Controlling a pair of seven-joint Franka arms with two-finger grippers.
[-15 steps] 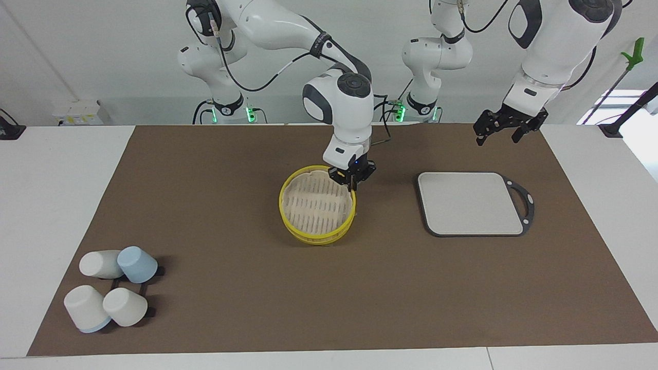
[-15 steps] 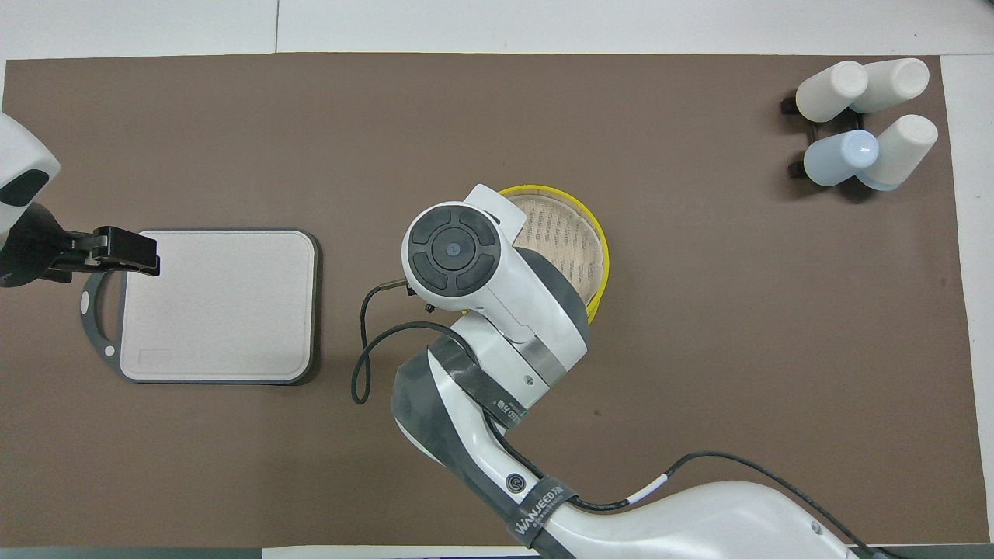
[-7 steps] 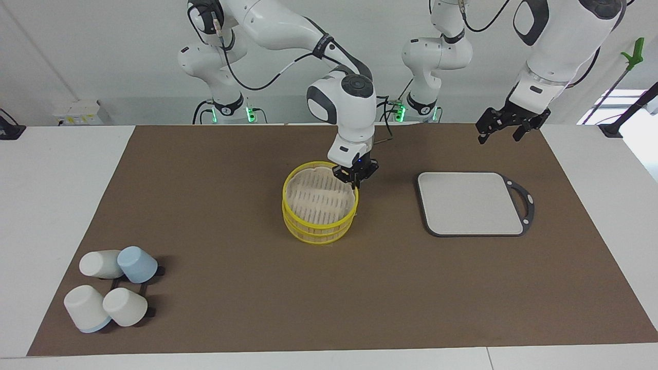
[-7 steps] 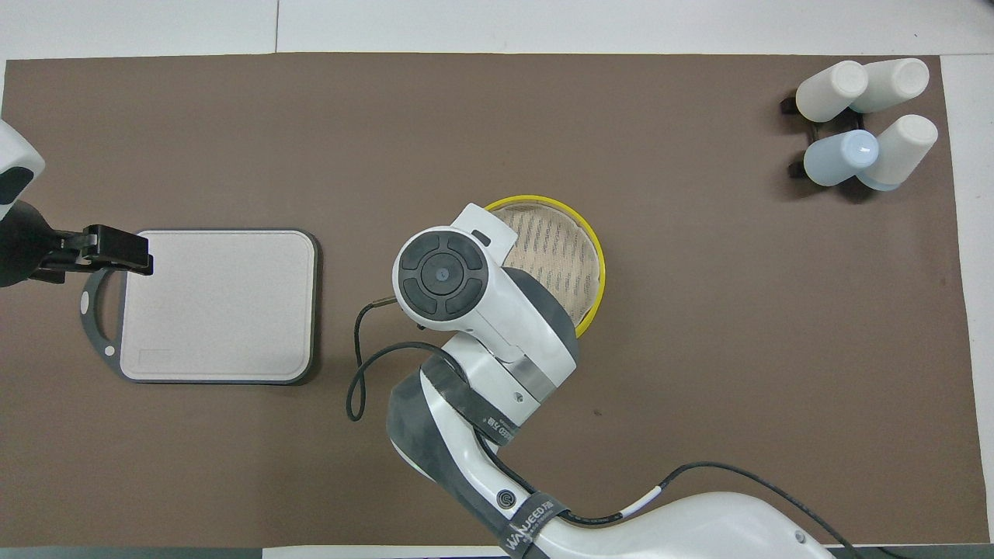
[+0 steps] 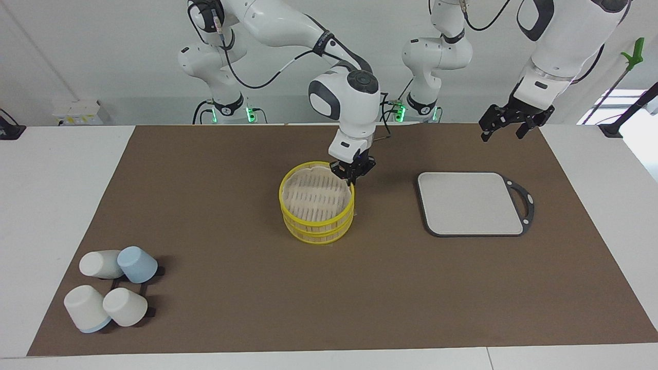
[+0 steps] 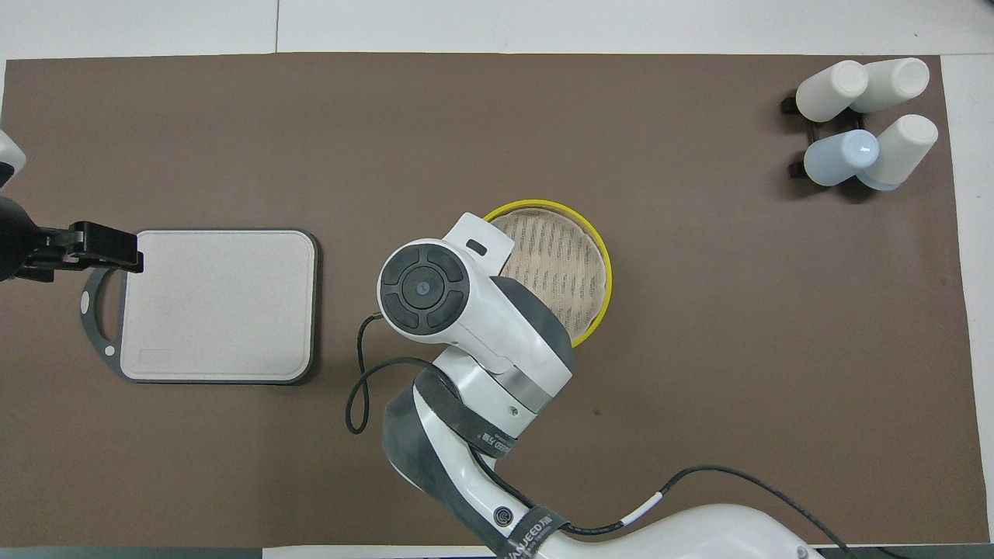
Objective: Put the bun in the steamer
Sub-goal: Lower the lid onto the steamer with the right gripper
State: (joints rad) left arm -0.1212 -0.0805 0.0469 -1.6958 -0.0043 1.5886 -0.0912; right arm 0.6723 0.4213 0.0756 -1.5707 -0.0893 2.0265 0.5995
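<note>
The steamer stands mid-table: a yellow-rimmed basket (image 5: 320, 234) under its slatted lid (image 5: 314, 198). My right gripper (image 5: 351, 177) is shut on the lid's rim at the edge nearest the robots and holds the lid, slightly tilted, just above the basket. In the overhead view the lid (image 6: 563, 264) shows beside my right arm's wrist, which hides the gripper. My left gripper (image 5: 506, 128) hangs open and empty in the air over the mat's edge at the left arm's end; it also shows in the overhead view (image 6: 105, 248). The bun is out of view.
A grey rectangular board with a black handle (image 5: 470, 203) lies toward the left arm's end of the table (image 6: 217, 303). Several white and blue cups (image 5: 110, 290) lie on a black rack at the right arm's end, farthest from the robots (image 6: 862, 124).
My right gripper has shifted slightly with the lid's rim in it, holding the lid at about the same height. My left gripper has drifted slightly up and outward.
</note>
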